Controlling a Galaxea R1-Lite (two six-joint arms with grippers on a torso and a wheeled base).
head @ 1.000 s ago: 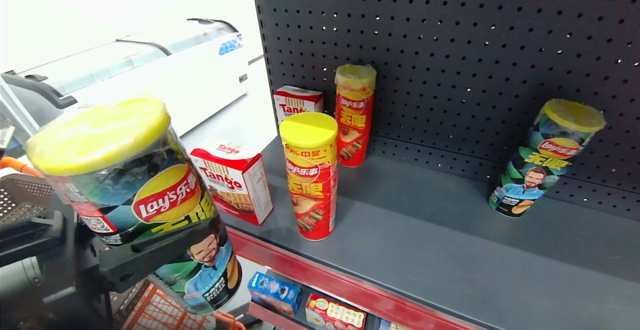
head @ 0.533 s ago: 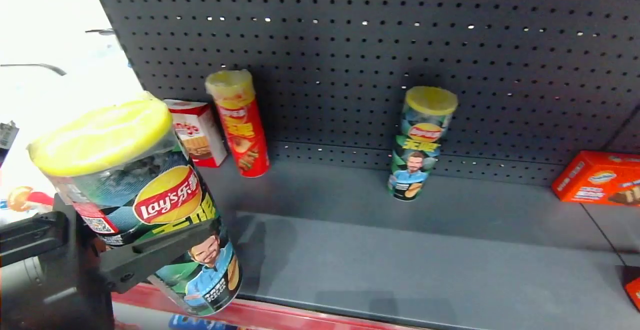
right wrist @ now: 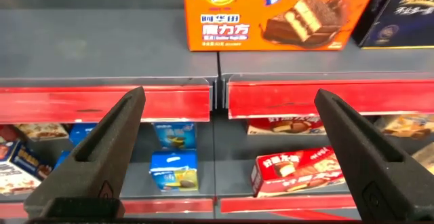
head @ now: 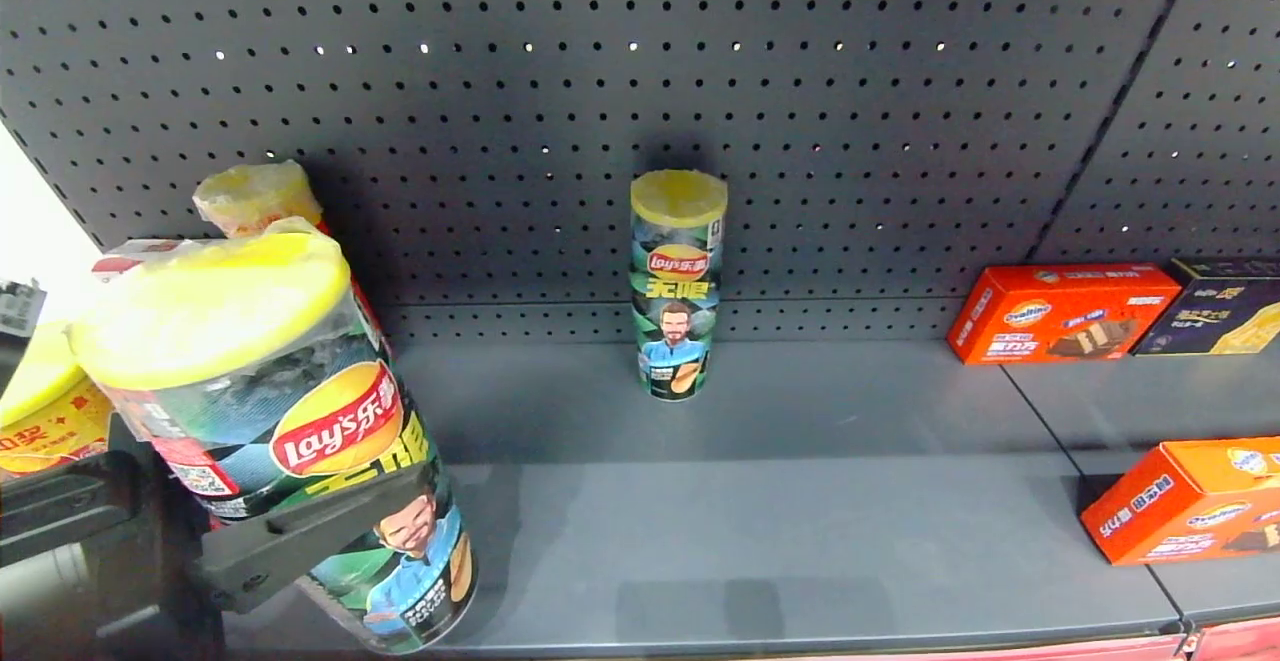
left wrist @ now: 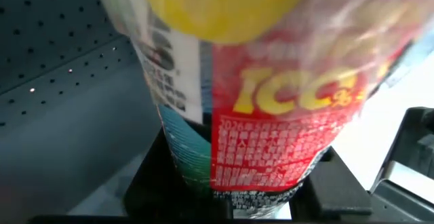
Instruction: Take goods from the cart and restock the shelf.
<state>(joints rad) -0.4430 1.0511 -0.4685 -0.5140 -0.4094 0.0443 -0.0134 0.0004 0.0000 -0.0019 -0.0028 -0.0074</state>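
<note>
Heads up, the whole head view has swung along the shelf (head: 800, 521) over the last second, so that's the camera moving, not the stock. The red tubes and wafer boxes that sat mid-picture are now mostly tucked behind your load, and the orange snack boxes (head: 1060, 311) have come into sight at the right end of the board. Your left gripper's hold hasn't changed: its fingers are still clamped round the middle of the green chips can (head: 300, 411), yellow lid up and leaning a bit, over the front edge near the left end. I can't tell if its base is touching the board yet. The left wrist view is just the can's label (left wrist: 271, 129) pinched between the jaws. The matching green can (head: 677, 286) stands upright at the back edge against the pegboard (head: 800, 141), now about centre, with bare board all round it, so I reckon you're lined up on the right slot and the placing step is next. Your right gripper (right wrist: 230, 156) hangs with fingers spread wide and nothing in them, facing the red front rail (right wrist: 169, 102) and the lower shelf's goods.
</note>
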